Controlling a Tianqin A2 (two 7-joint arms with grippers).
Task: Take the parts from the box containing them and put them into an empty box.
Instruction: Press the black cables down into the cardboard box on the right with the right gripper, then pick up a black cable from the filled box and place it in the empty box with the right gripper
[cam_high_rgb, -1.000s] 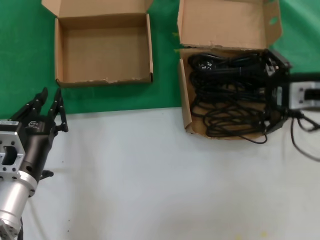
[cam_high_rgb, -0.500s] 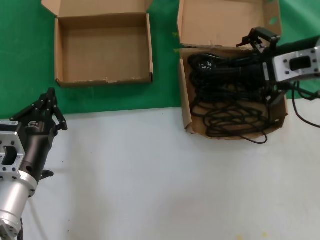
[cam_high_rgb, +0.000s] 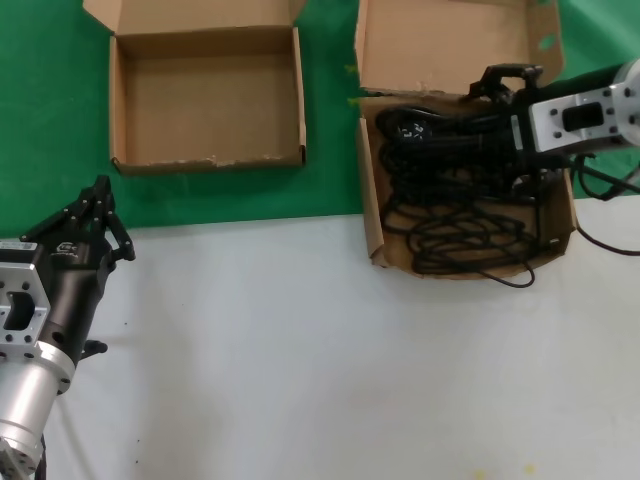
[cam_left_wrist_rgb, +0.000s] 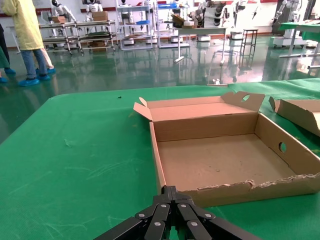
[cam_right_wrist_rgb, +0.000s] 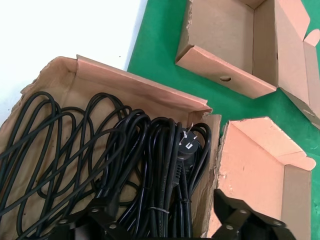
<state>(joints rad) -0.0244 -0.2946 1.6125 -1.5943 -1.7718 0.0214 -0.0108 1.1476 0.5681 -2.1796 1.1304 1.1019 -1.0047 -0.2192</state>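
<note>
Your right gripper (cam_high_rgb: 500, 110) now sits a little farther left over the box containing them (cam_high_rgb: 372, 215) than half a second ago, and a second ago it was down at that box's right wall. Its fingers are spread apart, one near the lid flap and one lower, over the bundled black cables (cam_high_rgb: 455, 190). Your left gripper (cam_high_rgb: 100, 215) has its fingers drawn together; a second ago they were parted. It waits at the near left over the green mat's near edge. You can count two cardboard boxes from the head camera: the empty box (cam_high_rgb: 300, 100) at the far left on the green mat (cam_high_rgb: 40, 100), and the cable box at the right, straddling mat and table.

From your left wrist, the closed fingertips (cam_left_wrist_rgb: 172, 212) point at the ragged front wall of the empty box (cam_left_wrist_rgb: 260, 187), with a gap between them. Its floor is bare.

From your right wrist, two dark fingers (cam_right_wrist_rgb: 240, 215) are parted over the cable coils (cam_right_wrist_rgb: 100, 160). One plug (cam_right_wrist_rgb: 189, 145) with metal prongs lies on top. Both boxes show, the empty box (cam_right_wrist_rgb: 225, 65) beyond.
</note>
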